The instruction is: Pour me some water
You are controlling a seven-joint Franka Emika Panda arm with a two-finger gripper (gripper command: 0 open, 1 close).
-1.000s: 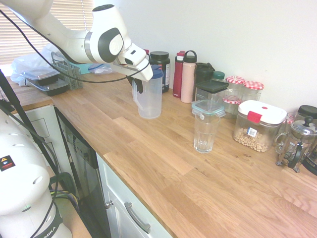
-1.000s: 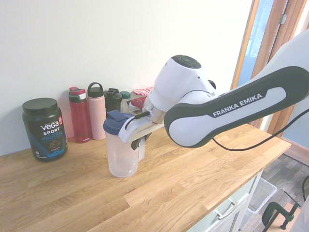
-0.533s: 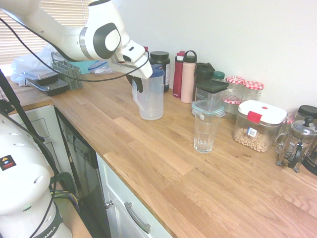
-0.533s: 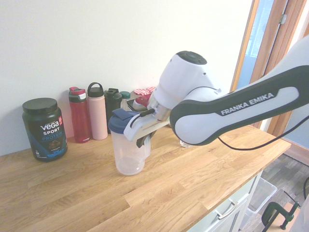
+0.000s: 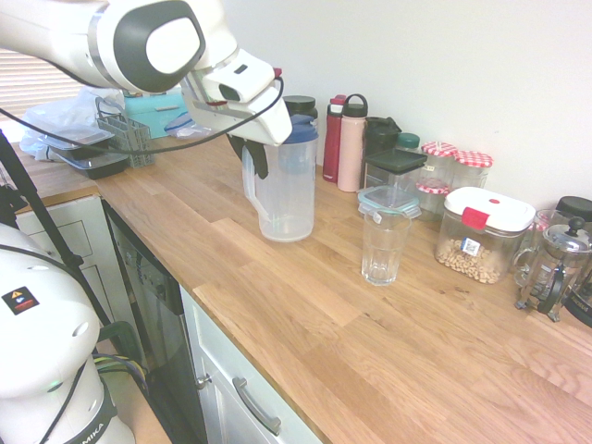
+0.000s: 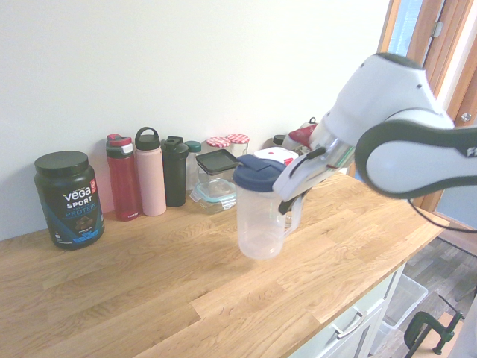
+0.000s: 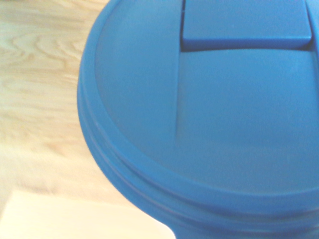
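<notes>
Item: clear plastic pitcher with blue lid (image 5: 284, 185), carried upright above the pale oak bench (image 5: 305, 314), base apparently clear of the wood, positioned short of the empty clear drinking glass (image 5: 384, 246) that stands nearer the storage jars. Holder: white arm's gripper (image 5: 260, 154), pressed together on the pitcher's handle at the side facing away from the glass. Condition: walls translucent, any water level hard to read; lid seated, its flap looking closed in the wrist view. Hazards, judged: a closed flap could block or suddenly release the pour; a handle-only pinch may let the pitcher swing when tipped; a low or hurried approach could knock the glass over or spill water onto the bench.
</notes>
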